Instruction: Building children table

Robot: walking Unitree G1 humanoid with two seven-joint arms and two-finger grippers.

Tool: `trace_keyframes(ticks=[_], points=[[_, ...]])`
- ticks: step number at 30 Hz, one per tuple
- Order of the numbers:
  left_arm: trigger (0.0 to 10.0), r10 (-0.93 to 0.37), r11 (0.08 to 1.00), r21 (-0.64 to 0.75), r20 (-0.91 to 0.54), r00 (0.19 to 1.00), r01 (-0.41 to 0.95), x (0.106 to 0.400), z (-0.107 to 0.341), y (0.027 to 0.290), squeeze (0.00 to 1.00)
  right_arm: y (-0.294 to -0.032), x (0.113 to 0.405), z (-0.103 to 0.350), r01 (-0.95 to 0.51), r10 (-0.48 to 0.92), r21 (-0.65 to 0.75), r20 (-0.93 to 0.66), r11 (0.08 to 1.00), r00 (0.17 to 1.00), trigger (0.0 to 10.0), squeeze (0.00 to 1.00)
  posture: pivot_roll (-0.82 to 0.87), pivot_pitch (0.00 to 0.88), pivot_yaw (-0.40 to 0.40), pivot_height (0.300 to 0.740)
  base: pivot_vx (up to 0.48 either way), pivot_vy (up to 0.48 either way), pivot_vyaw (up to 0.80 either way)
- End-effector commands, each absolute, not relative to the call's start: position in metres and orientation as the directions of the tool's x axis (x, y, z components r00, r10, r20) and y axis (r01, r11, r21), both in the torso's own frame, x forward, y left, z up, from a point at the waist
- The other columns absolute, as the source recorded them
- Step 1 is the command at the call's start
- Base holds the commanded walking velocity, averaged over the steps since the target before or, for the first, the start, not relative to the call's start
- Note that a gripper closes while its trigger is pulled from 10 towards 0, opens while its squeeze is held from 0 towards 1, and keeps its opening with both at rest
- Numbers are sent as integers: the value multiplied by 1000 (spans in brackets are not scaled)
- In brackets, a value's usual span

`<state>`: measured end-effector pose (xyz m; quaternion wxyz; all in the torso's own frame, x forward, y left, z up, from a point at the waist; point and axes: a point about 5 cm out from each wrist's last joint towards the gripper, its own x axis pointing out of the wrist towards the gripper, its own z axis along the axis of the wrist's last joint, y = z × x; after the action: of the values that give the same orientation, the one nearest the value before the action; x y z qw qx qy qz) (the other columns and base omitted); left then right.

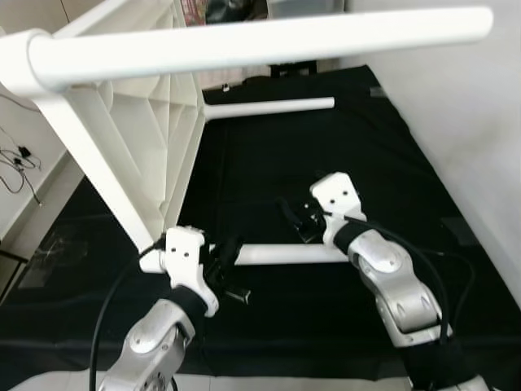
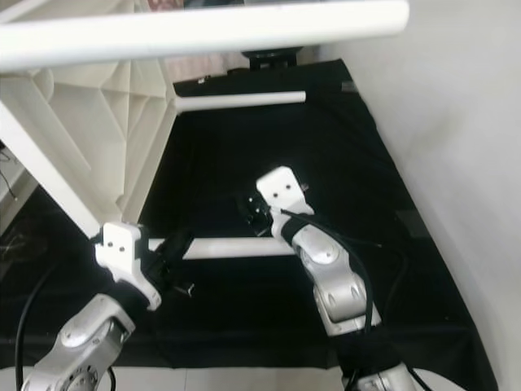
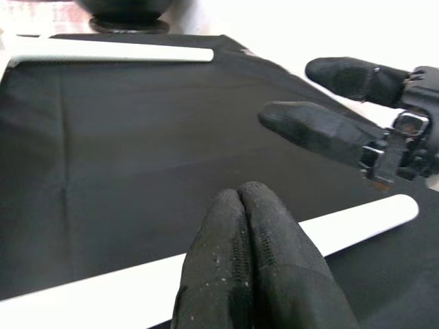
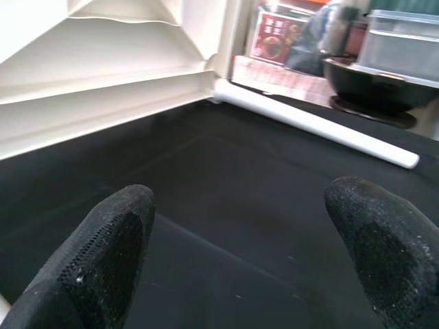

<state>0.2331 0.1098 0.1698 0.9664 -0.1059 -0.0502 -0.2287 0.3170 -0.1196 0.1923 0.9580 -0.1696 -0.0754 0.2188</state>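
Three legs already stand fitted in the tipped tabletop (image 1: 155,138); one of them (image 1: 285,254) remains between the pressed-together left tool (image 1: 230,259) and spread right tool (image 1: 295,218).

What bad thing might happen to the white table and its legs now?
A fitted leg lies on the black cloth between both claws; a nudge from the shut left claw might shift the table. The tabletop stands tipped on its side and could topple if the open right claw bumps it.
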Motion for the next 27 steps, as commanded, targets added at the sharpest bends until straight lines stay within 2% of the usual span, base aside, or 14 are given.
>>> trace_keyframes(ticks=[1, 8, 11, 13, 21, 27], points=[[10000, -415, 884, -184, 118, 902, 430, 234, 165, 115, 0, -111, 315, 192, -418, 475, -358, 82, 835, 876, 10000, 0, -128, 133, 95, 740, 0, 0, 0], [10000, -409, 888, -185, 97, 907, 420, 236, 162, 116, 0, -111, 315, 192, -417, 473, -359, 80, 835, 877, 10000, 0, -130, 131, 94, 740, 0, 0, 0], [10000, -412, 889, -186, 76, 908, 419, 237, 160, 115, 0, -112, 315, 192, -415, 472, -360, 80, 835, 878, 10000, 0, -132, 129, 95, 740, 0, 480, 0], [10000, -403, 892, -185, 86, 911, 413, 237, 161, 115, 0, -113, 315, 193, -413, 471, -364, 84, 835, 878, 10000, 0, -132, 125, 94, 740, 0, 0, 0], [10000, -399, 895, -175, 99, 911, 411, 237, 163, 116, 0, -119, 318, 202, -384, 471, -437, 109, 814, 875, 10000, 0, -130, 129, 97, 740, 0, 0, 0], [10000, -403, 881, -217, 124, 907, 421, 242, 171, 116, 0, -148, 321, 228, -272, 415, -541, 160, 796, 896, 10000, 0, -122, 124, 96, 740, 0, 0, 0]])
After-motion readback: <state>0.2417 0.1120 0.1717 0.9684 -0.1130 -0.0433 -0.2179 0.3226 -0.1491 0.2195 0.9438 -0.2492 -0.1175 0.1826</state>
